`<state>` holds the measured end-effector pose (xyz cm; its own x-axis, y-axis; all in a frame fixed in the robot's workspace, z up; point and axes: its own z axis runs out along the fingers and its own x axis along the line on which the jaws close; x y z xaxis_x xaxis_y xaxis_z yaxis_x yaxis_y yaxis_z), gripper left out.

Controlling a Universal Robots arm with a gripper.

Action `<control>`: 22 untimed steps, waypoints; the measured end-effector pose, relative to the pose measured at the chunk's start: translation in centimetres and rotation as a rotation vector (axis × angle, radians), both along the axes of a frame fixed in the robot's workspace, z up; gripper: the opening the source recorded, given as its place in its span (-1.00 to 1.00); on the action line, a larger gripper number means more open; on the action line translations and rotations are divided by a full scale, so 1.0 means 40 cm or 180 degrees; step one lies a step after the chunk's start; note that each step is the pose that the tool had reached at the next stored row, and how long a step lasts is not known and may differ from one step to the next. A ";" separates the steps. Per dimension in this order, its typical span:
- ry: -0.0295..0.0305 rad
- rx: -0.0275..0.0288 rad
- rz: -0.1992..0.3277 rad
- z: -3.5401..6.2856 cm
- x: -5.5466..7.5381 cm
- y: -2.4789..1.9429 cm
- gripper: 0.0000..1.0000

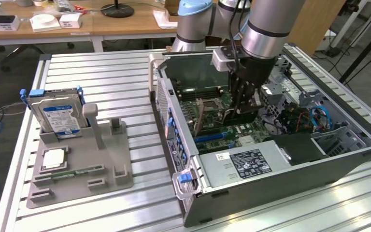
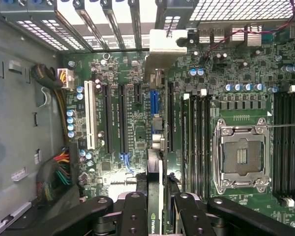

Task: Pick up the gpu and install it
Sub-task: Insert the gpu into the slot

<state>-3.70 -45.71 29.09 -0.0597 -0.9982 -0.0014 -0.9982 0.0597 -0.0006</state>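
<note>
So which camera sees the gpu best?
The wrist view: the gpu runs edge-on from the gripper, which grips it, to its pale bracket over the motherboard. In the exterior view the gripper mostly hides it.

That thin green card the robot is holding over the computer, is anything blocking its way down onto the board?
Nothing visible. The thin green card, edge-on in the end effector, hangs over the green motherboard's bare slots.
</note>
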 end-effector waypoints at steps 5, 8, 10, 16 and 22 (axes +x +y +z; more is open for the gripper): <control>0.0000 0.0000 0.0000 -0.001 -0.001 -0.003 -0.47; 0.0000 -0.0001 0.0000 -0.003 -0.004 -0.004 -0.47; 0.0000 0.0000 0.0000 -0.004 -0.006 -0.004 -0.47; 0.0000 0.0000 0.0000 -0.009 -0.014 -0.004 -0.47; 0.0000 0.0000 0.0000 -0.014 -0.023 -0.004 -0.47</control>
